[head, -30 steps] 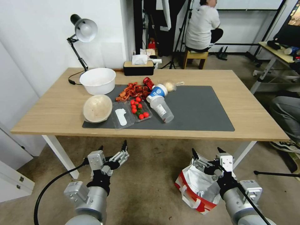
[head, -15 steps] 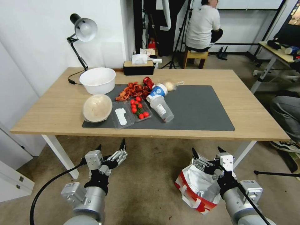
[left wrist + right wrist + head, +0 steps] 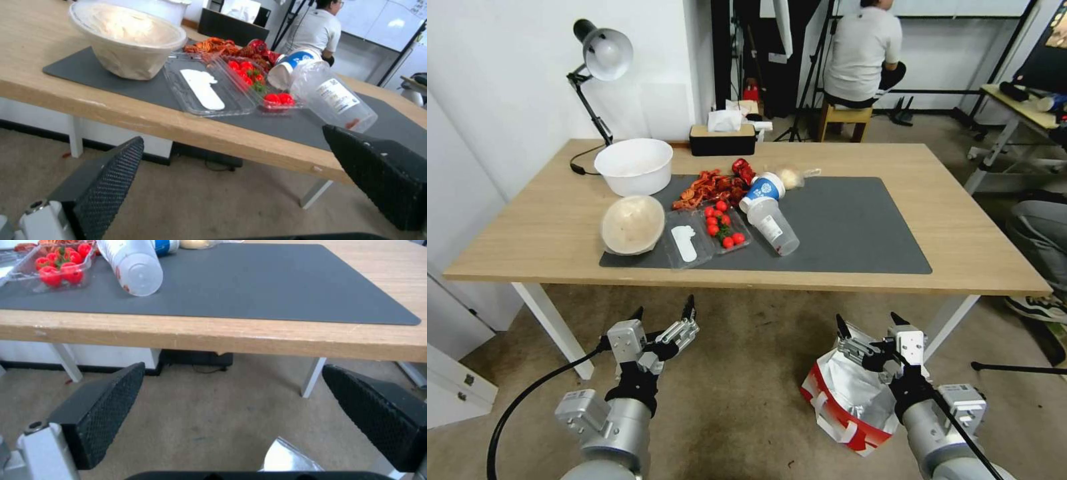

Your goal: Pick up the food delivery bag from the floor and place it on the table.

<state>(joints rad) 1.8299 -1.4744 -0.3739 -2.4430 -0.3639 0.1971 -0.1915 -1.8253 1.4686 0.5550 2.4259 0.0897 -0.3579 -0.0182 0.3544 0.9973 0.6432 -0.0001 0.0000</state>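
Observation:
The food delivery bag (image 3: 835, 395), white with a red band and open silver foil lining, stands on the floor (image 3: 740, 380) in front of the table (image 3: 967, 233), near its right white leg. My right gripper (image 3: 867, 320) hovers open just above the bag's open top, empty; in the right wrist view a foil corner of the bag (image 3: 285, 458) shows below its spread fingers (image 3: 106, 413). My left gripper (image 3: 665, 307) is open and empty above bare floor, well left of the bag, pointing at the table's front edge (image 3: 178, 123).
On the table's dark mat (image 3: 854, 227) lie a covered bowl (image 3: 632, 224), a tomato tray (image 3: 724, 230), toppled cups (image 3: 770, 223) and red scraps; a white bowl (image 3: 634, 165), lamp and tissue box stand behind. Table legs (image 3: 547, 320) flank the floor space. A person's shoe (image 3: 1037, 307) is at right.
The whole picture has shifted slightly, so the camera moved. My left gripper has drifted a little upward. The right gripper and the bag have stayed put.

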